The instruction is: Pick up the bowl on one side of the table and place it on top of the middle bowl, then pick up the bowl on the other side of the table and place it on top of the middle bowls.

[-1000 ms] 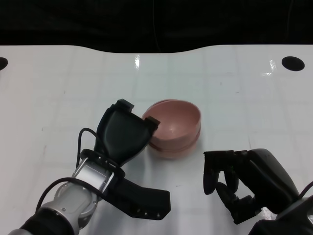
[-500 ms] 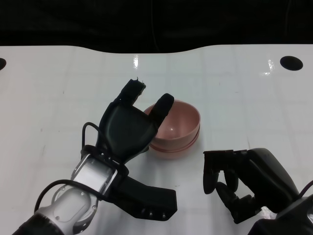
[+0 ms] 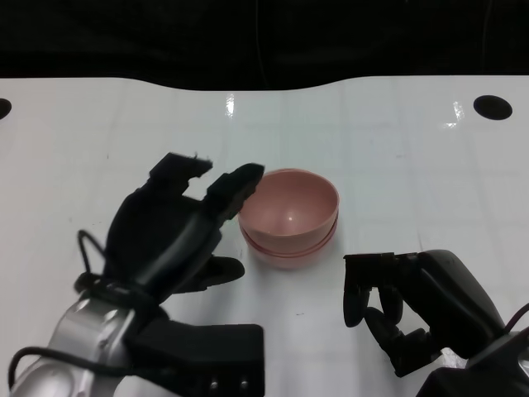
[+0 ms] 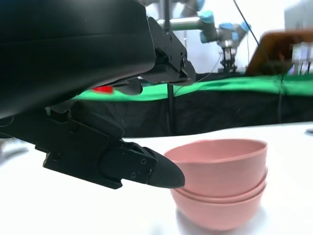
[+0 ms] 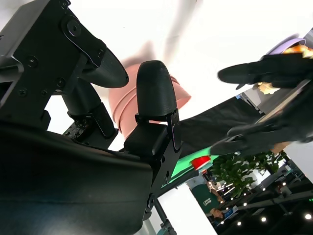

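A nested stack of pink bowls point(image 3: 291, 217) stands at the middle of the white table point(image 3: 397, 165); the top bowl sits level in the ones beneath. The left wrist view shows the stack point(image 4: 220, 181) from the side, just past my fingers point(image 4: 127, 164). My left hand point(image 3: 169, 236) hovers to the left of the stack with its fingers spread and nothing in them, fingertips close to the rim. Near the table's front, to the right of the stack, my right hand point(image 3: 413, 310) holds nothing, its fingers loosely bent. In the right wrist view the stack point(image 5: 122, 105) shows behind my fingers point(image 5: 154, 93).
A black round hole point(image 3: 493, 106) lies at the far right of the table and another point(image 3: 3, 107) at the far left edge. Beyond the table's curved far edge hangs a black backdrop point(image 3: 264, 37).
My left hand has let go of the top bowl, which now sits level on the stack. The hand has opened and drawn back left and toward me. The right hand has not moved.
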Action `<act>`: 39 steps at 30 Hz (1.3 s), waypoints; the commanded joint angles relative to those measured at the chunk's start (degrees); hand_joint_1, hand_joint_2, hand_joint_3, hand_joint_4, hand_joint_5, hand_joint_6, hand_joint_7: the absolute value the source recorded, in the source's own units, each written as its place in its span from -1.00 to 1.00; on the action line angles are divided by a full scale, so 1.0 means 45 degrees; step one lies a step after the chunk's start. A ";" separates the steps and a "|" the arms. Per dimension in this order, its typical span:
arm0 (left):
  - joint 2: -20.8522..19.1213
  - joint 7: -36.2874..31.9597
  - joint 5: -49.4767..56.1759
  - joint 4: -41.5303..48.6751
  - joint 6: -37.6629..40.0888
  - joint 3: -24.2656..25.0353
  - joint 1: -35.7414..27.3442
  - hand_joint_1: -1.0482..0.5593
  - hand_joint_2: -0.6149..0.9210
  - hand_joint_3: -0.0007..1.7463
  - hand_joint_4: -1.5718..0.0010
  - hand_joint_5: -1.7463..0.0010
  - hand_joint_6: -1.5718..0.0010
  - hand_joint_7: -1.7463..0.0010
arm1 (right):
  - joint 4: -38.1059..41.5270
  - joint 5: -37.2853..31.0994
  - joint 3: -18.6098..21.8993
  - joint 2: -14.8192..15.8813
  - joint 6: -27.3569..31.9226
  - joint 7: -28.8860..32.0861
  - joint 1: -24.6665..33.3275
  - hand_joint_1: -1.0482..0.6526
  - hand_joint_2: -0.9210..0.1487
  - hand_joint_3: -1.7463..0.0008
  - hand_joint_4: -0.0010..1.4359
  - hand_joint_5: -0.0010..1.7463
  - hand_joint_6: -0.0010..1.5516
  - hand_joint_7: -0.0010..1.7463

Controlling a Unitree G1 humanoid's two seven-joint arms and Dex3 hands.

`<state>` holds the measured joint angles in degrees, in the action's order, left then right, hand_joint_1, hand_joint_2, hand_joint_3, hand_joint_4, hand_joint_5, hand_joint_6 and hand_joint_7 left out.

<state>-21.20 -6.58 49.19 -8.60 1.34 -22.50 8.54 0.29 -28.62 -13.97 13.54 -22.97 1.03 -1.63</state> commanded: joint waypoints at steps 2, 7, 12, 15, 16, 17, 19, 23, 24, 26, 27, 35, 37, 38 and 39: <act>0.0189 -0.0298 -0.1721 -0.0721 -0.0915 0.1105 -0.1293 -0.30 1.00 -0.75 0.70 0.09 0.40 0.89 | -0.0136 0.0137 0.0096 0.0103 0.0113 -0.0057 0.0072 0.15 0.54 -0.86 0.33 1.00 0.09 0.73; 0.0593 0.0216 -0.3866 -0.1509 -0.1591 0.2071 -0.2606 -0.22 1.00 -0.71 0.67 -0.05 0.36 0.87 | -0.0137 0.0165 0.0099 0.0105 0.0099 -0.0058 0.0078 0.15 0.54 -0.86 0.33 1.00 0.09 0.72; 0.1056 0.1465 -0.7531 -0.2327 -0.1931 0.3182 -0.4210 -0.11 1.00 -0.72 0.55 -0.22 0.21 0.81 | -0.0290 0.0215 0.0085 0.0130 0.0201 -0.0242 0.0142 0.16 0.52 -0.87 0.33 1.00 0.09 0.74; 0.1386 0.1992 -0.8847 -0.2950 -0.1450 0.3643 -0.4905 -0.07 1.00 -0.71 0.36 -0.13 0.09 0.75 | -0.0353 0.0216 0.0091 0.0117 0.0254 -0.0290 0.0147 0.16 0.52 -0.87 0.33 1.00 0.09 0.74; 0.1607 0.2164 -0.9555 -0.3211 -0.1235 0.3832 -0.5204 -0.06 1.00 -0.71 0.32 -0.11 0.07 0.74 | -0.0347 0.0267 0.0099 0.0117 0.0241 -0.0322 0.0149 0.16 0.52 -0.87 0.33 1.00 0.09 0.74; 0.1806 0.2314 -1.0188 -0.3454 -0.0994 0.3991 -0.5457 -0.02 1.00 -0.71 0.22 -0.14 -0.05 0.68 | -0.0342 0.0294 0.0107 0.0120 0.0227 -0.0339 0.0154 0.16 0.52 -0.87 0.33 1.00 0.09 0.74; 0.2068 0.2510 -1.0991 -0.3899 -0.0465 0.4195 -0.5821 0.02 0.99 -0.69 0.14 -0.21 -0.13 0.55 | -0.0360 0.0263 0.0121 0.0143 0.0205 -0.0316 0.0173 0.16 0.52 -0.86 0.33 1.00 0.09 0.75; 0.2402 0.2656 -1.1849 -0.4745 0.0387 0.4451 -0.6622 0.09 0.59 -0.01 -0.02 -0.50 -0.11 -0.03 | -0.0482 0.0326 0.0182 0.0206 0.0215 -0.0361 0.0270 0.16 0.52 -0.86 0.34 1.00 0.09 0.74; 0.2414 0.2667 -1.1866 -0.4873 0.0444 0.4475 -0.6789 0.11 0.53 0.12 -0.04 -0.57 -0.12 -0.09 | -0.0527 0.0356 0.0203 0.0231 0.0234 -0.0400 0.0298 0.16 0.52 -0.86 0.33 1.00 0.09 0.74; 0.2437 0.2647 -1.1775 -0.5020 0.0482 0.4492 -0.7021 0.14 0.45 0.29 -0.08 -0.68 -0.13 -0.23 | -0.0624 0.0468 0.0252 0.0261 0.0305 -0.0512 0.0353 0.15 0.52 -0.85 0.33 1.00 0.09 0.73; 0.2453 0.2638 -1.1722 -0.5057 0.0494 0.4497 -0.7082 0.13 0.43 0.33 -0.09 -0.71 -0.12 -0.29 | -0.0659 0.0519 0.0271 0.0264 0.0333 -0.0559 0.0374 0.15 0.52 -0.85 0.33 1.00 0.09 0.73; 0.2841 0.2586 -1.1454 -0.4786 0.0497 0.4365 -0.7486 0.11 0.29 0.57 -0.15 -0.91 -0.13 -0.60 | -0.1309 0.1181 0.0431 0.0447 0.1338 -0.1614 0.0703 0.13 0.45 -0.85 0.30 1.00 0.09 0.67; 0.2807 0.2772 -1.1621 -0.4374 0.0360 0.4504 -0.7315 0.11 0.28 0.60 -0.15 -0.95 -0.12 -0.65 | -0.1428 0.1667 0.0500 0.0376 0.1676 -0.1946 0.0749 0.15 0.44 -0.83 0.29 1.00 0.09 0.65; 0.2783 0.2902 -1.1729 -0.4074 0.0184 0.4584 -0.7204 0.12 0.28 0.62 -0.15 -0.98 -0.10 -0.69 | -0.1482 0.1971 0.0549 0.0333 0.1851 -0.2128 0.0768 0.17 0.42 -0.81 0.29 1.00 0.09 0.63; 0.2771 0.2995 -1.1798 -0.3864 0.0045 0.4639 -0.7129 0.12 0.28 0.62 -0.14 -0.99 -0.09 -0.70 | -0.1527 0.2178 0.0583 0.0308 0.1976 -0.2256 0.0781 0.19 0.41 -0.79 0.28 1.00 0.09 0.61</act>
<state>-8.45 6.05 -3.13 -27.42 2.59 -2.42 -23.97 -5.79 -20.57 -12.18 14.67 -15.13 -8.26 1.15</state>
